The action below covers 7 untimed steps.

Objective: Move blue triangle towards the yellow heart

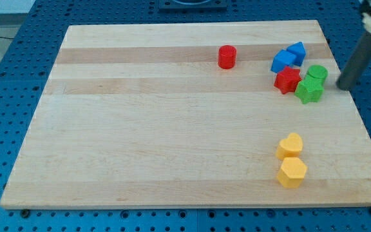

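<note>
The blue triangle [297, 51] sits near the board's top right, touching a blue cube [283, 61] on its left. The yellow heart [290, 145] lies at the lower right, just above a yellow hexagon [292, 173]. My tip [342, 86] is at the right edge of the board, right of the green blocks and below-right of the blue triangle, touching no block.
A red star [288, 79] sits below the blue cube. A green cylinder [316, 73] and a green star [309, 91] are beside it on the right. A red cylinder [227, 57] stands at the top centre. The wooden board [140, 129] lies on a blue pegboard.
</note>
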Available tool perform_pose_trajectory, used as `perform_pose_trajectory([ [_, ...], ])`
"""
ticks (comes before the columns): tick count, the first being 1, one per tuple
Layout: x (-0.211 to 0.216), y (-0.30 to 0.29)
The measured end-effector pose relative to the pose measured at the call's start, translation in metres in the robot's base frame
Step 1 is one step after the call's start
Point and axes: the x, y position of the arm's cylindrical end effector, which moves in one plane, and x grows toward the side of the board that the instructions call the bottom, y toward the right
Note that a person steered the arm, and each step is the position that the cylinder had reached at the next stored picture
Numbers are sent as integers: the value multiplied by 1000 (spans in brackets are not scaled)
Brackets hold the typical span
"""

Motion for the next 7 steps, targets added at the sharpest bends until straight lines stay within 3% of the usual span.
perform_pose_trajectory([
  [2, -93, -28],
  [3, -96, -97],
  [4, -87, -134],
  [5, -85, -134],
  [7, -23, -179],
])
